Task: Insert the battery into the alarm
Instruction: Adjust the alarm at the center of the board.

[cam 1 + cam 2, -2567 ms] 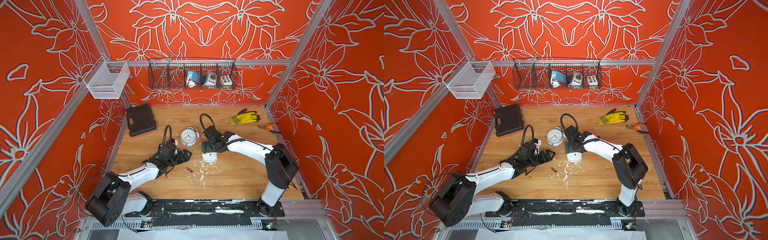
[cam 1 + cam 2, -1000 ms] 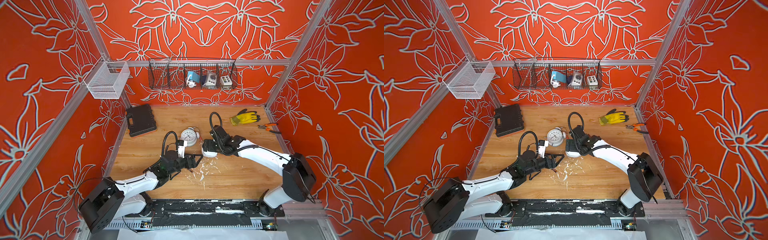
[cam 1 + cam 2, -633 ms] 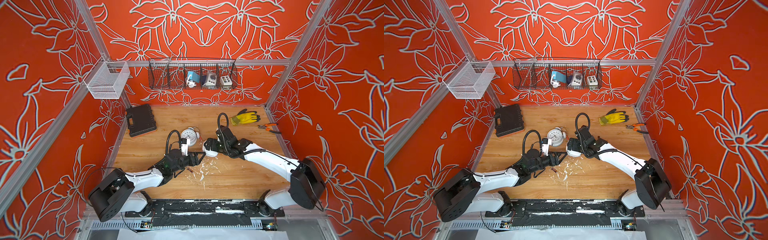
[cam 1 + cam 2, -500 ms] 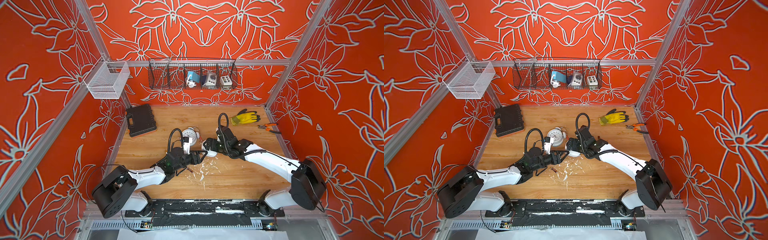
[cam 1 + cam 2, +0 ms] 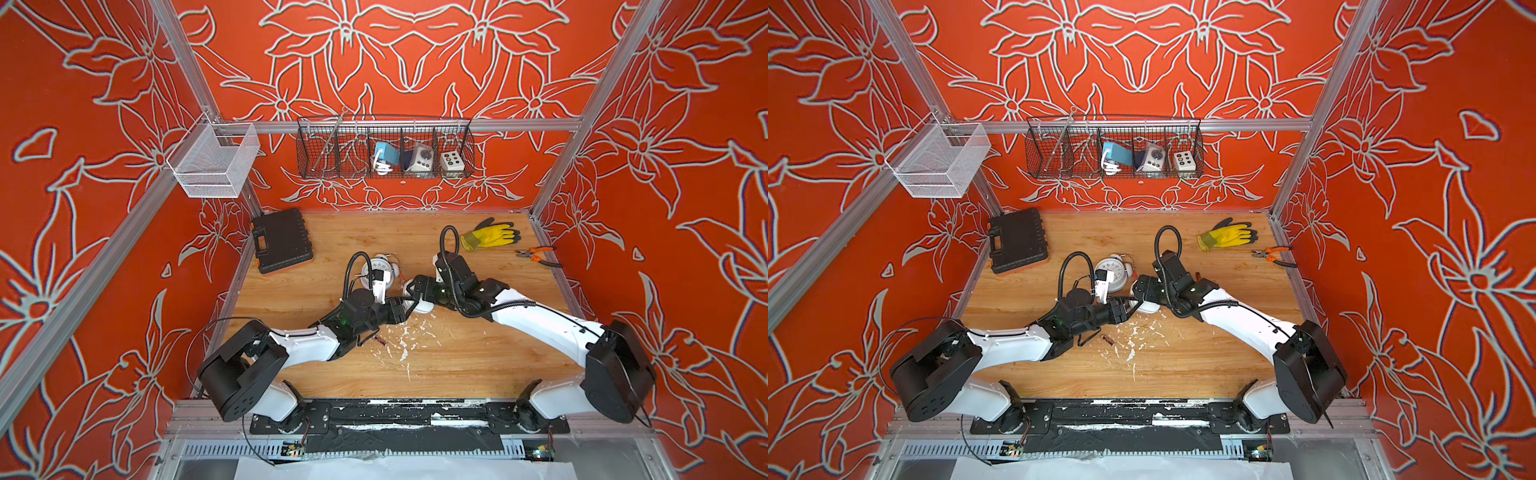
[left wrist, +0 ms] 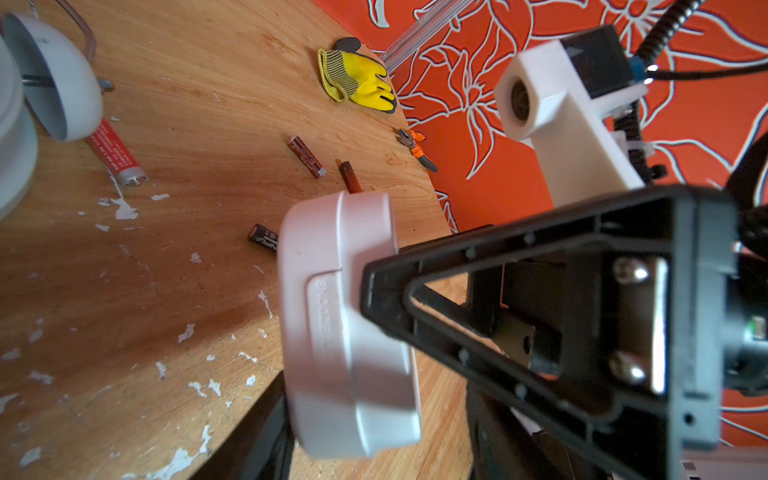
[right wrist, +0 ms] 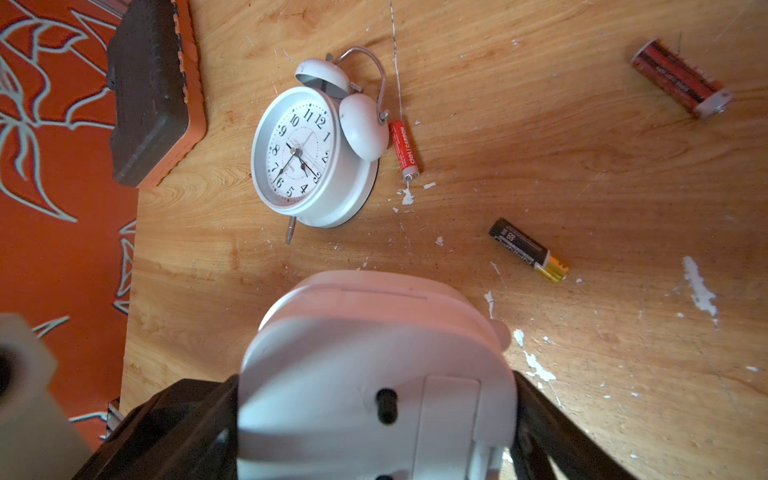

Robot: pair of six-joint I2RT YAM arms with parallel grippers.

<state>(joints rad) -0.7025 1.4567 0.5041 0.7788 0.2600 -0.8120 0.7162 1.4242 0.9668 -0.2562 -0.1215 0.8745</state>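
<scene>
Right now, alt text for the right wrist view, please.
A white alarm, back toward the camera, sits between the jaws of the right gripper over a wooden table. Beyond lie a twin-bell clock, a red battery, a black-and-gold battery, a red-and-black battery and a black case.

The alarm is smooth white plastic, nearly matt, and my right fingers are matt black plastic. The table is wood-grained with a low satin sheen, scuffed and flecked with white flakes, while the clock has a glossy white shell and a bright metal handle. The red battery has a shiny wrap and a metal tip, the glove is knit cloth under a yellow rubbery coat, and the case is grainy black plastic.
</scene>
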